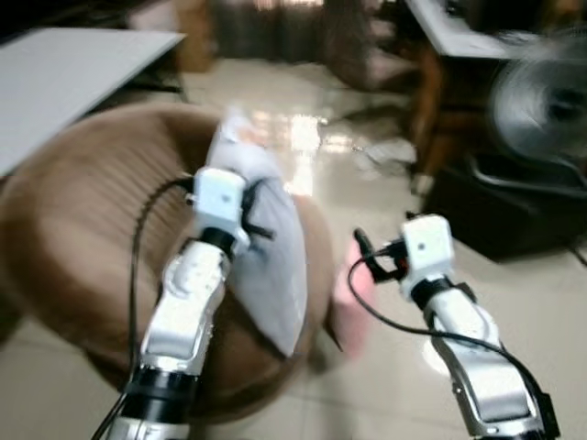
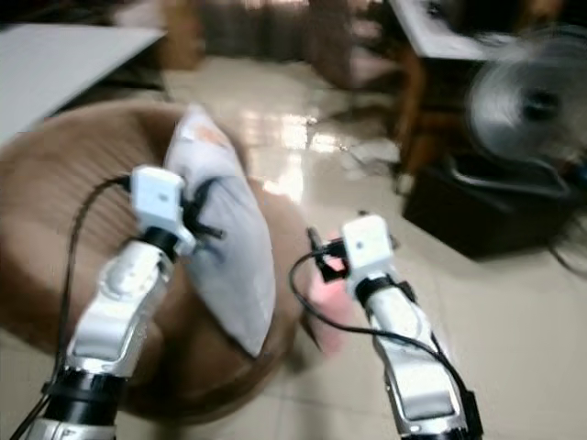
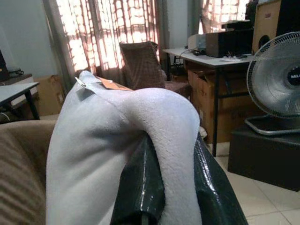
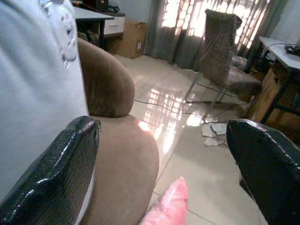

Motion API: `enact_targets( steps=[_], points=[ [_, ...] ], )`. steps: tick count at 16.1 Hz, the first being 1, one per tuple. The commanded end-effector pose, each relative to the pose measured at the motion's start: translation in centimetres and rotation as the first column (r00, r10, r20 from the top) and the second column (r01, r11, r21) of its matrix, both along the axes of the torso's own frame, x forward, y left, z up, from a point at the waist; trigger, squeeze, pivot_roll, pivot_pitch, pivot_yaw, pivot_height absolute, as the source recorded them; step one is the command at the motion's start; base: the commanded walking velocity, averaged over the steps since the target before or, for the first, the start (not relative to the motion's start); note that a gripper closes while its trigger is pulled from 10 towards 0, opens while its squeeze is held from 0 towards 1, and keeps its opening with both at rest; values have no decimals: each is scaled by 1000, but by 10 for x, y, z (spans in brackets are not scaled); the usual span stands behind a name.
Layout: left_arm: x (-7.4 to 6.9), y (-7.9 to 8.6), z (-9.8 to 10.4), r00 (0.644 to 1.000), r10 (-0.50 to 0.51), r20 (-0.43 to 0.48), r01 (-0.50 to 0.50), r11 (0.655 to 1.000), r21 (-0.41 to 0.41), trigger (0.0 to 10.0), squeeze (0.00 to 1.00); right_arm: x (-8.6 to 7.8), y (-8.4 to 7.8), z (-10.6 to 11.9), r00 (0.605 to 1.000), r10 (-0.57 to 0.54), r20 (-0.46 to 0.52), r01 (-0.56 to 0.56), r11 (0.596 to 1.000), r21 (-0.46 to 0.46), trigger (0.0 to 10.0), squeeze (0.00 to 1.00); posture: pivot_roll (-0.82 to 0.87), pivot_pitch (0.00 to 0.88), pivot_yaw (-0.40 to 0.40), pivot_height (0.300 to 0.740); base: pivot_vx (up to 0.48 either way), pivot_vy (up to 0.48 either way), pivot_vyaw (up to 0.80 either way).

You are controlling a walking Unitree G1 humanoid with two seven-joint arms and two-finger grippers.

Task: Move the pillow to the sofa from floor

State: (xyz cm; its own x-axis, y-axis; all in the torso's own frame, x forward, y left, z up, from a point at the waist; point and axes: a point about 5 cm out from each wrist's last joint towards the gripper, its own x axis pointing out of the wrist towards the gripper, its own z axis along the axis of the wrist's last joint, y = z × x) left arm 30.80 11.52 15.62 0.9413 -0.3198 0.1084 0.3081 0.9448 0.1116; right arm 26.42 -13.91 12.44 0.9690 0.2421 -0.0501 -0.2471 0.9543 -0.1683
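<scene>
A pale grey pillow [image 1: 271, 243] with an orange tag stands on edge over the seat of the round brown sofa [image 1: 87, 220]. My left gripper [image 1: 257, 220] is shut on the pillow, and in the left wrist view a fold of grey fabric [image 3: 154, 136] is pinched between the black fingers [image 3: 140, 187]. My right gripper [image 1: 362, 252] hovers open just right of the sofa's edge, over a pink thing [image 1: 353, 293] on the floor. In the right wrist view its two black fingers [image 4: 56, 173] stand wide apart, with the pillow [image 4: 33, 84] beside one of them.
A standing fan [image 1: 541, 101] on a dark box sits at the right. A desk [image 1: 459, 37] and a covered chair [image 3: 143, 63] stand farther back by the curtained windows. A white table [image 1: 64, 73] is at the left. Glossy tile floor [image 1: 367, 156] lies right of the sofa.
</scene>
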Motion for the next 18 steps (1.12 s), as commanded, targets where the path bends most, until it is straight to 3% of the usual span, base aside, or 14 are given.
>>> enact_targets(
  steps=[1,2,4,11,13,18],
  points=[
    [3,-1,6,1000,-24,17,24,999,35,10000,0,1,2,-2,1000,0,-17,0,1000,11,10000,0,-62,0,21,740,0,0,0],
    [6,-8,-2,997,-77,2,76,994,85,10000,0,0,1,-6,1000,3,-28,-4,1000,-15,10000,0,-64,0,23,740,0,0,0],
    [17,-18,-8,991,-137,-8,137,986,92,10000,0,-3,-1,-6,1000,0,-24,-1,1000,-20,10000,0,-73,0,32,740,0,0,0],
    [39,-29,-14,991,-126,-38,129,985,112,10000,0,-8,-3,-7,1000,-2,-24,2,1000,-13,10000,0,-84,21,42,740,0,0,0],
    [46,-32,-15,993,-108,-39,112,984,139,10000,0,-11,-3,-7,1000,4,-27,-5,1000,-12,10000,0,-91,30,47,740,0,0,0],
    [69,-24,-9,998,50,-28,-45,988,150,10000,0,-25,-1,-10,999,14,-41,-14,1000,-11,10000,0,-125,69,56,740,0,0,0]
  ],
)
